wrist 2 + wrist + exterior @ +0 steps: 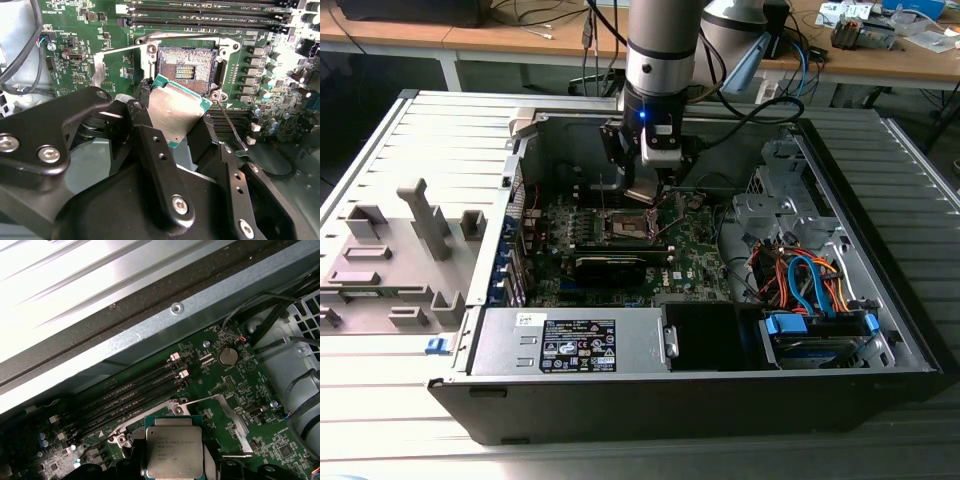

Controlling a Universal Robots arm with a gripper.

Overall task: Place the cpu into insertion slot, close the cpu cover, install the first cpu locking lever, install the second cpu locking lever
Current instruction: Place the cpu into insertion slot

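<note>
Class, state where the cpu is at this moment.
In the second wrist view the cpu is clamped, tilted, in the gripper, overlapping one corner of the open insertion slot, not yet seated in it.

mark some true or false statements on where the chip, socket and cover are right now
1. The gripper is clamped on the chip. True.
2. The chip sits in the socket. False: it is in the gripper, and the socket's pin field is bare.
3. The cover is shut over the socket. False: it is swung open beside it.
4. Blue cables lie toward the exterior view's right. True.
</note>
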